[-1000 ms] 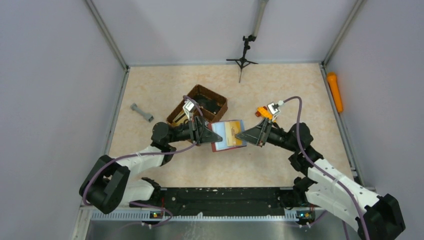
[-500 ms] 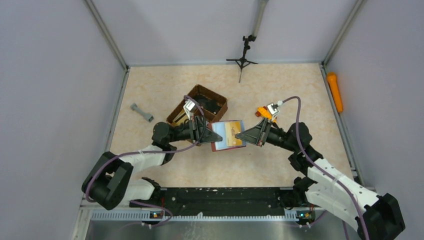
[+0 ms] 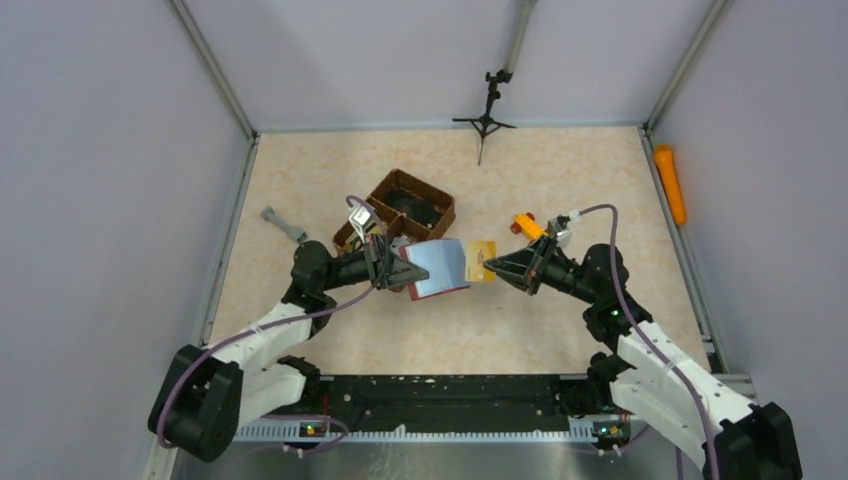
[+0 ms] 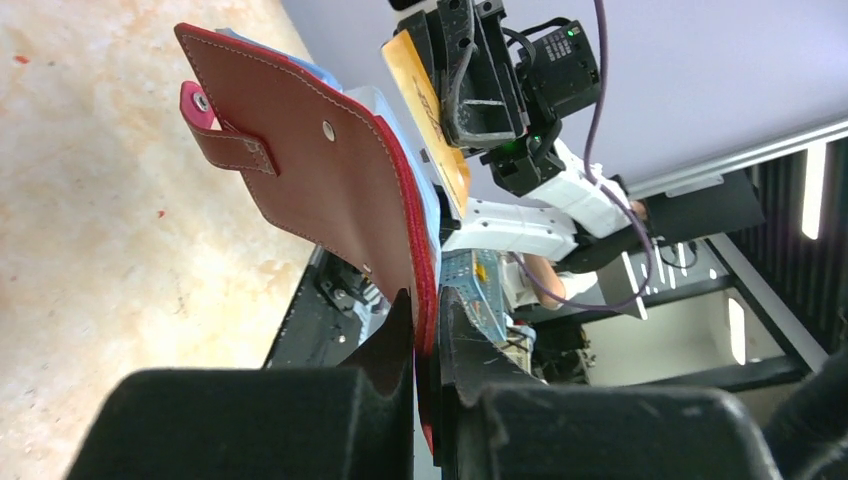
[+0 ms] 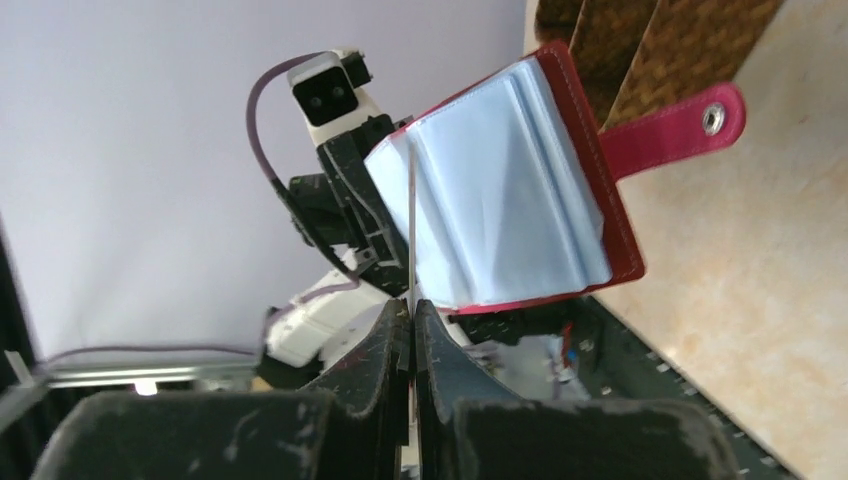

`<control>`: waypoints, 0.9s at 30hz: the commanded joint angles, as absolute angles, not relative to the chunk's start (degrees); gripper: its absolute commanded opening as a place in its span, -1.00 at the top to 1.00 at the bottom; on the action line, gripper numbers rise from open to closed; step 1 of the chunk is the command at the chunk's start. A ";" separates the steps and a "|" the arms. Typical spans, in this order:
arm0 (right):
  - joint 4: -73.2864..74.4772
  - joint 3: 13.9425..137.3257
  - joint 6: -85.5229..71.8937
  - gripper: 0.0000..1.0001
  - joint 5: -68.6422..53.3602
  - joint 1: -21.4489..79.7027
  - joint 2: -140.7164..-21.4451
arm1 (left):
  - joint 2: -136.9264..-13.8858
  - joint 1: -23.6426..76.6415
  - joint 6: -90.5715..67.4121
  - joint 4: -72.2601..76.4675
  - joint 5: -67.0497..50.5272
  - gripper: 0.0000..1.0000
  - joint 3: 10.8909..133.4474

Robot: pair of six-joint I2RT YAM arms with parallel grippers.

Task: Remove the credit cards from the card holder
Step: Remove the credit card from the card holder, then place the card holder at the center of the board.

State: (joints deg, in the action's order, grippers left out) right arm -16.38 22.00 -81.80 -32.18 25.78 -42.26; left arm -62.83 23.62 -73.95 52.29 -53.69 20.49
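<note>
The dark red card holder (image 3: 437,268) hangs open above the table, its bluish inner sleeves (image 5: 500,190) facing right and its snap tab (image 4: 222,140) sticking out. My left gripper (image 3: 411,272) is shut on the holder's left edge (image 4: 428,310). A tan credit card (image 3: 482,262) sticks out just right of the holder. My right gripper (image 3: 489,268) is shut on it. In the right wrist view that card (image 5: 411,220) shows edge-on as a thin line between the shut jaws (image 5: 411,308). Whether the card still touches the sleeves I cannot tell. Other credit cards are hidden.
A brown woven basket (image 3: 402,203) stands just behind the left gripper. A grey dumbbell-shaped piece (image 3: 284,225) lies at the left, and a small orange object (image 3: 524,224) behind the right gripper. A black tripod (image 3: 487,115) stands at the back. An orange stick (image 3: 670,183) lies along the right wall.
The right gripper has shut on the tan card. The left arm has drawn the holder to the left, so the card now stands out at the holder's right side.
</note>
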 commanded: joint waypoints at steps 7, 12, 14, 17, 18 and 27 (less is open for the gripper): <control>-9.34 22.40 -110.52 1.00 -33.07 24.97 -39.40 | -54.84 23.03 -59.87 31.04 -50.45 1.00 23.88; -7.43 19.76 -118.22 1.00 -29.01 24.96 -34.04 | -56.88 23.03 -59.25 28.99 -51.68 1.00 23.68; -6.37 19.45 -119.47 1.00 -28.45 25.04 -33.42 | -58.17 23.11 -59.24 28.79 -52.08 1.00 23.50; -6.71 19.03 -119.80 1.00 -27.69 24.97 -33.00 | -59.57 23.50 -58.84 28.50 -51.63 1.00 23.00; -7.00 18.83 -119.87 1.00 -27.54 24.98 -32.99 | -59.91 23.80 -58.62 28.25 -51.29 1.00 22.94; -11.39 20.74 -102.94 1.00 -27.25 24.96 -36.97 | -65.31 29.45 -56.20 27.77 -47.55 1.00 24.00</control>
